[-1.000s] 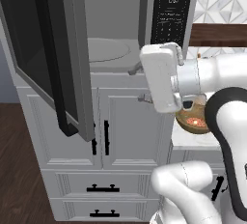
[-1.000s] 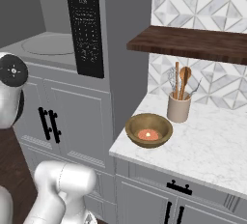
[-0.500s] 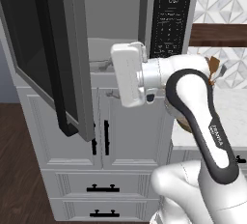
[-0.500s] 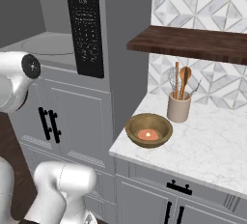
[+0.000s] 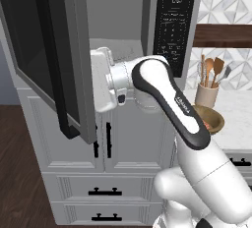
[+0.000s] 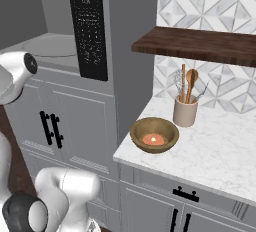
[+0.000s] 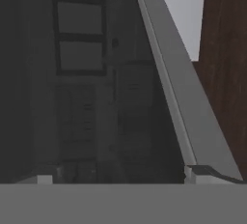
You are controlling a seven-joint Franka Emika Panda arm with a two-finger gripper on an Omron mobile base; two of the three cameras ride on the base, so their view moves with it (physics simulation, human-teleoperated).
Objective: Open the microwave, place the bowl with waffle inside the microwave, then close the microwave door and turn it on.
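1. Right base view is showing the bowl with waffle (image 6: pixel 154 135) sitting on the marble counter (image 6: pixel 220 146) near its left front corner, beside the utensil cup (image 6: pixel 185 110); nothing is touching it.
2. Bowl is looking rigid, light, wooden, not fragile; the waffle is lying loose inside, so I'd be pinching the near rim and keeping it level.
3. Left base view is showing the microwave door (image 5: pixel 47 60) standing swung open, cavity of the microwave (image 5: pixel 128 30) exposed, hand sitting just beside the door's inner edge.
4. Hand view is looking through the dark door glass; fingertips aren't resolving there, but the jaws are standing wide, carrying nothing.
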